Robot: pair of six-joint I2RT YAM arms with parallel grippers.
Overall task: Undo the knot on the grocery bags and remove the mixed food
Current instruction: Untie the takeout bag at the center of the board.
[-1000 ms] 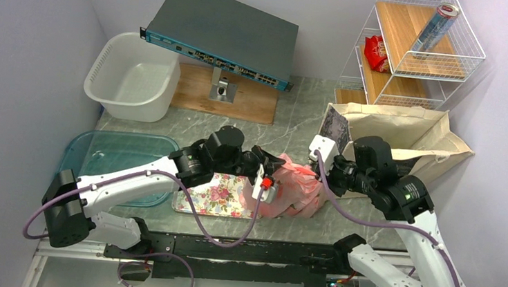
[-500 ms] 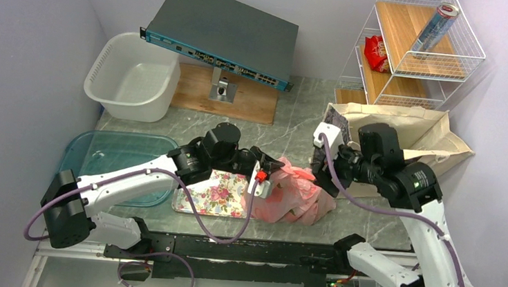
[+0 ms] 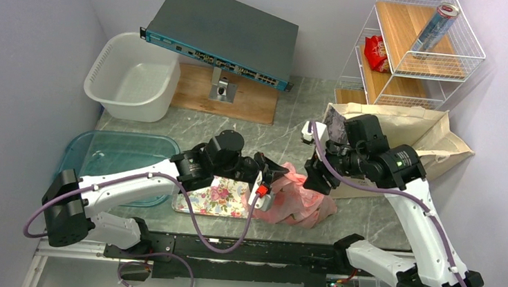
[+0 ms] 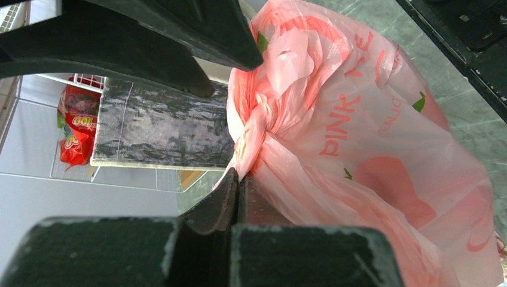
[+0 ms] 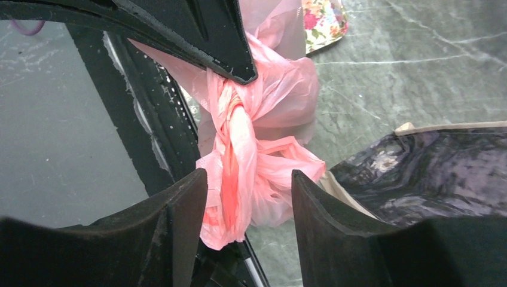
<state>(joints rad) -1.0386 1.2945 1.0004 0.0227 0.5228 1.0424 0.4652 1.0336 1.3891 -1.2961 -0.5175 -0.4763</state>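
Beside the tray (image 3: 213, 197), your left gripper (image 4: 238, 179) clamped the pink bag (image 4: 359, 149) under the knot (image 5: 238, 110); your right gripper (image 5: 250, 182), jaws apart, straddled its tail. Untying step: seemingly close, then pull.

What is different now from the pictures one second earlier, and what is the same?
The right gripper opened, letting go of the pink bag, and its arm reached slightly farther forward and left. The bag's tail now sits between its open jaws. The left gripper stays shut on the bag; the tote has not moved.
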